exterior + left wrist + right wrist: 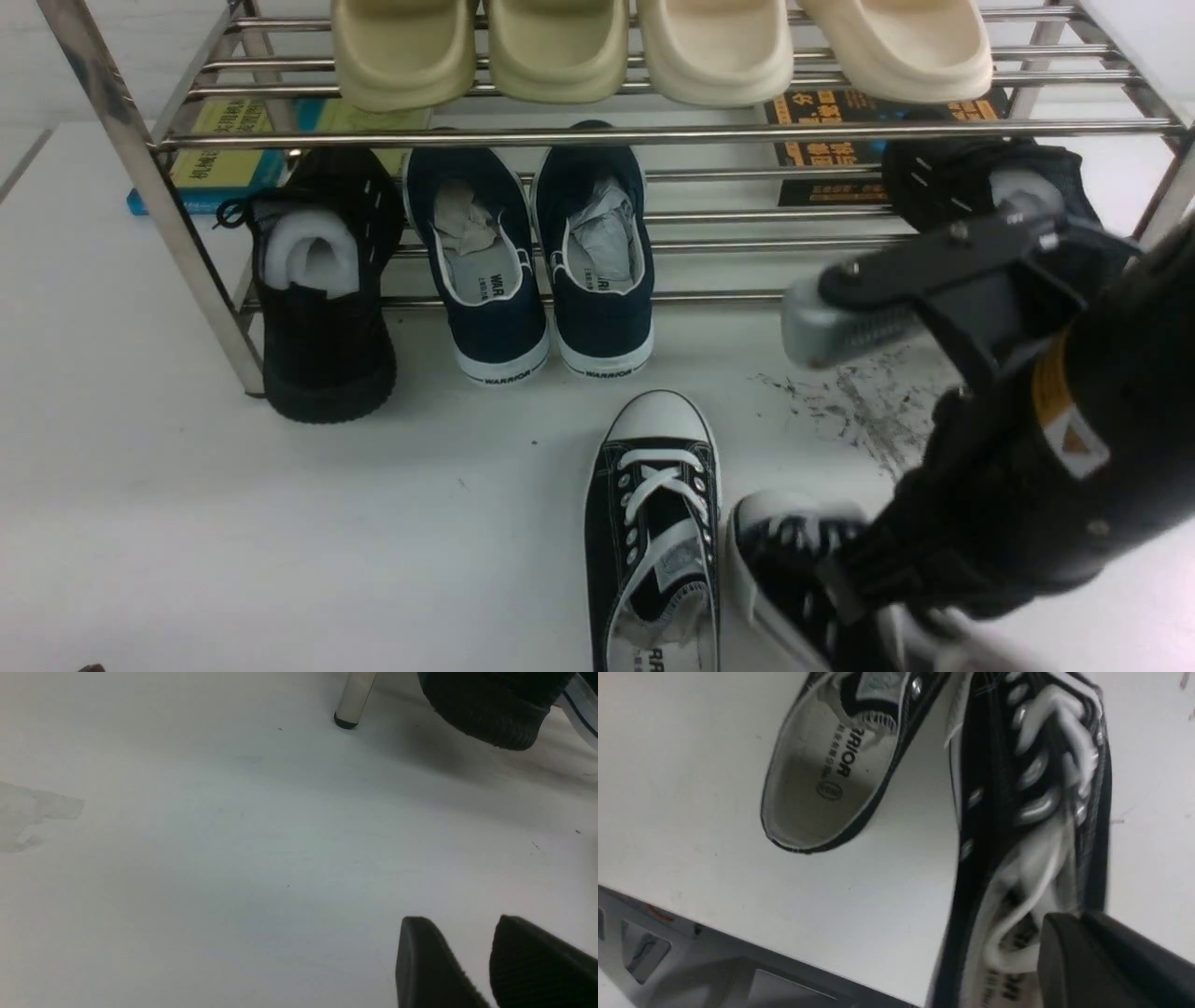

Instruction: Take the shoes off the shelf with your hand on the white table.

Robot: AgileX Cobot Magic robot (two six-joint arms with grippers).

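Both shoes are off the shelf [597, 136], the left one on the white table [280, 523] and the right one held up in the air by my right gripper, toes towards the shelf. The left sneaker [653, 523] [831, 765] lies flat. The right sneaker [784, 551] [1031, 812] is tilted and blurred. My right arm [1027, 448] reaches down over its heel. In the right wrist view my right gripper [1069, 917] has its fingers nearly together on the collar of that sneaker. My left gripper [460, 921] hovers open over bare table with nothing between its fingers; it does not show in the front view.
The shelf's top tier holds beige slippers [653, 47]. Below stand a navy pair [532, 261], black knit shoes [322, 289] [971, 182] and books [224, 154]. Dark scuffs [859, 411] mark the table. A shelf leg [348, 700] stands ahead of my left gripper. The table's front edge [738, 947] runs behind the sneakers' heels.
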